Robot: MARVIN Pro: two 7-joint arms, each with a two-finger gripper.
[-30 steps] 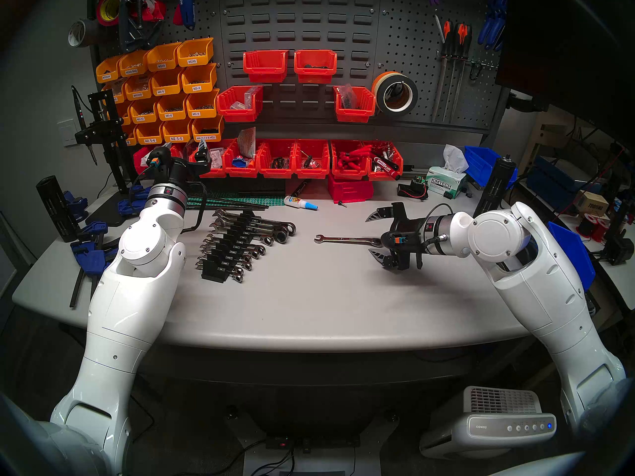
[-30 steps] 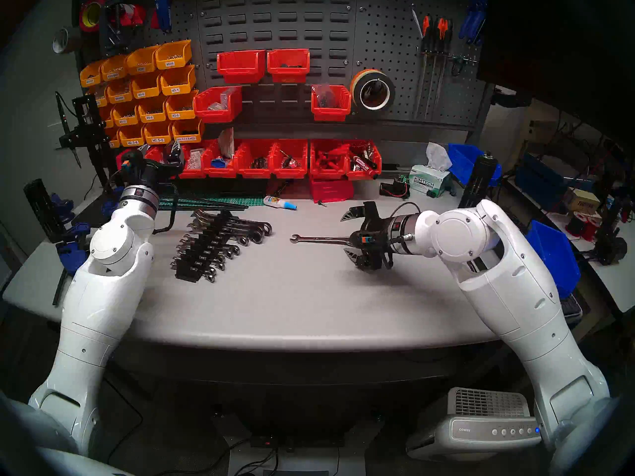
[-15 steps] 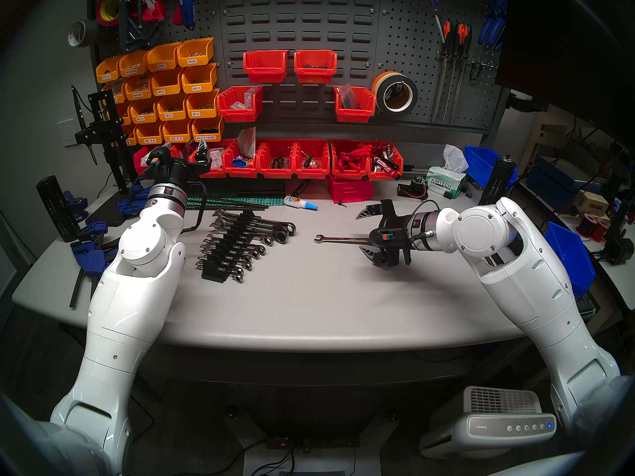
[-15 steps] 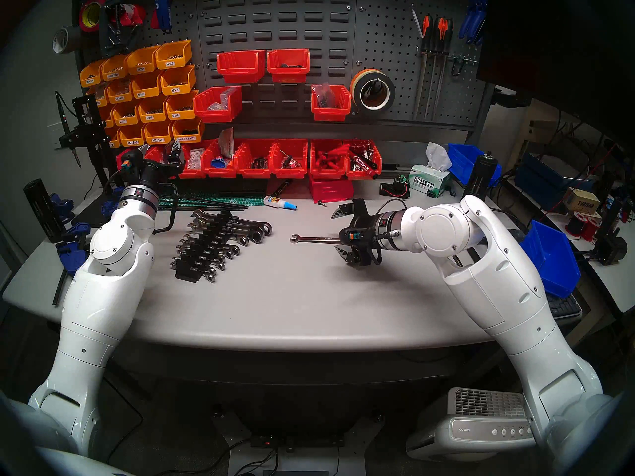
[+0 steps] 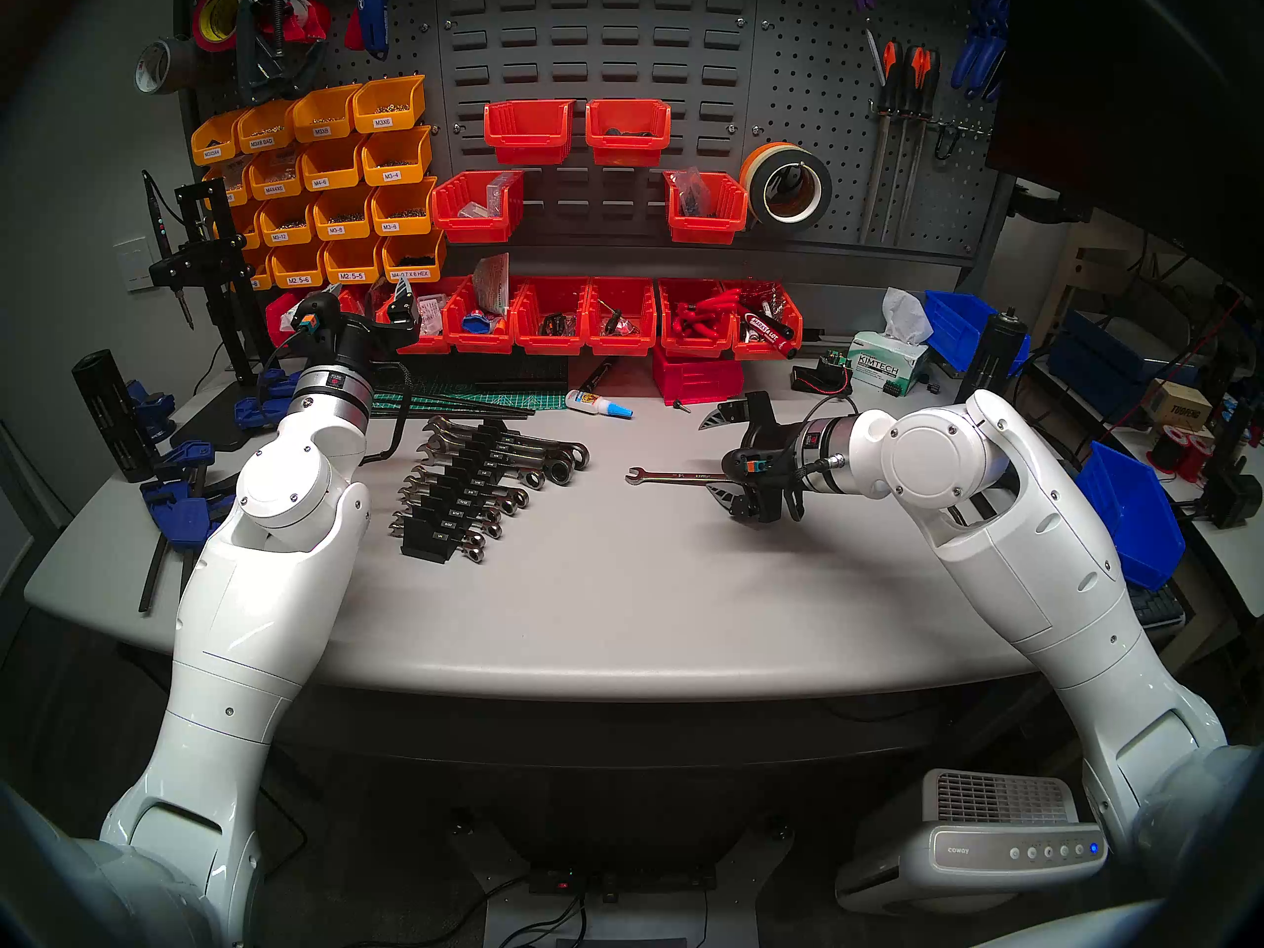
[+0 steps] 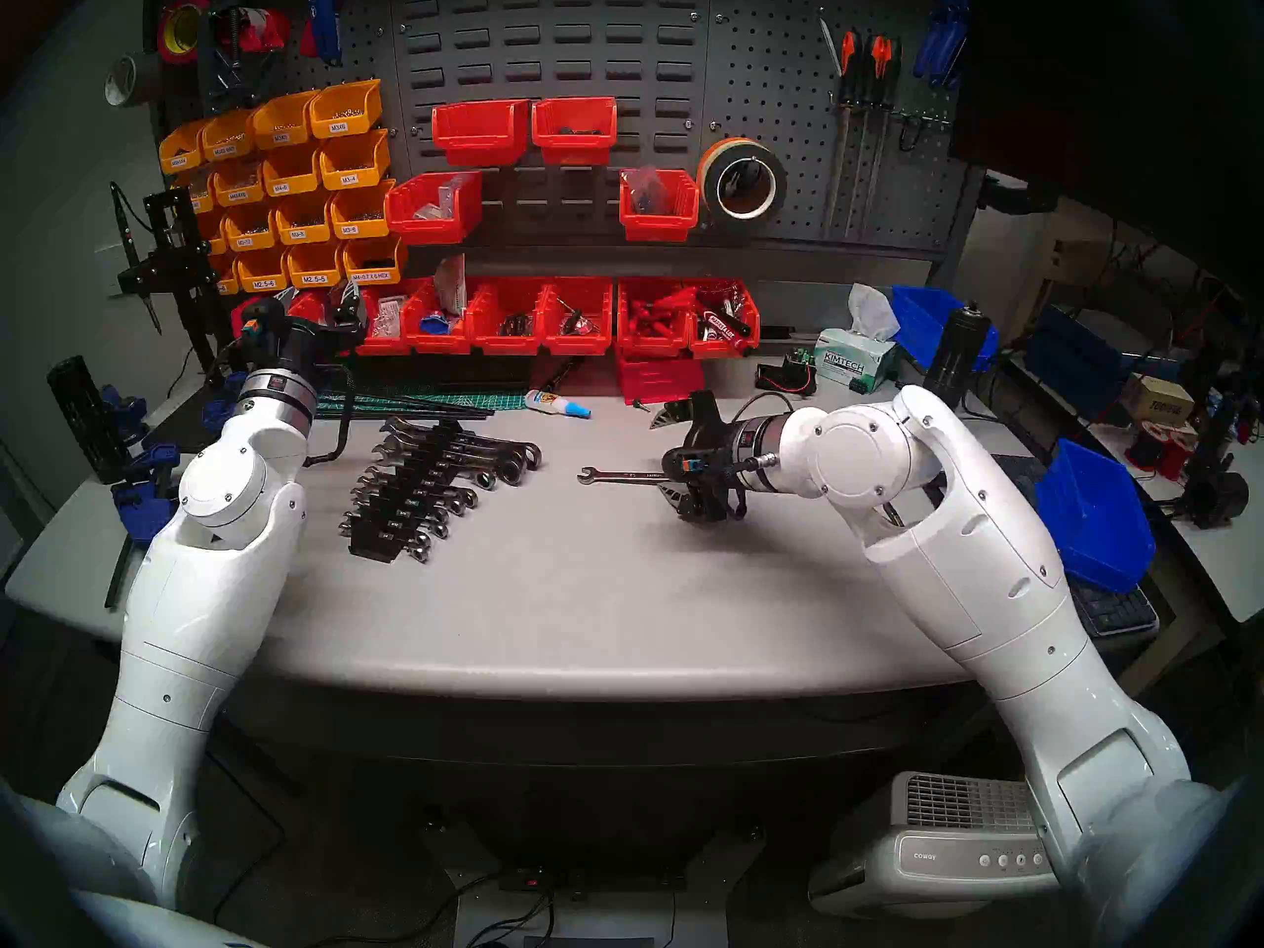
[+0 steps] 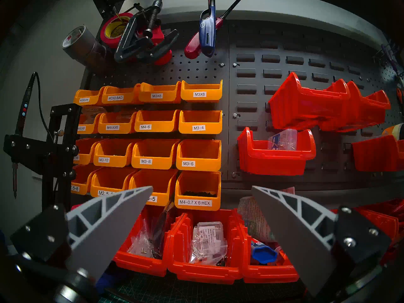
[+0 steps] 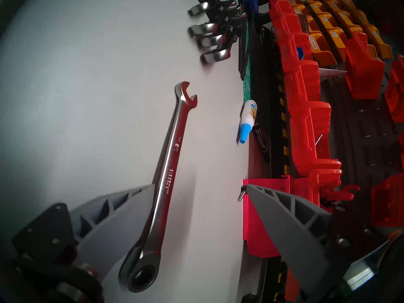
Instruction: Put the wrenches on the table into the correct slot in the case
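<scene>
Wrench: our loose wrench lies flat on the counter, right of the case.
Right gripper: fingers spread, empty, straddling the ring end.
Left gripper: fingers released, empty, facing the bins.
Risk: we think closing on thin, flat chrome may skate it sideways.

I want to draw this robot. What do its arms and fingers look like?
Both arms are glossy white rounded shells with silver wrist rings. Each ends in a black gripper with thin black cables and an orange-and-blue plug. The fingers are grey, pointed wedges with triangle cut-outs.
</scene>
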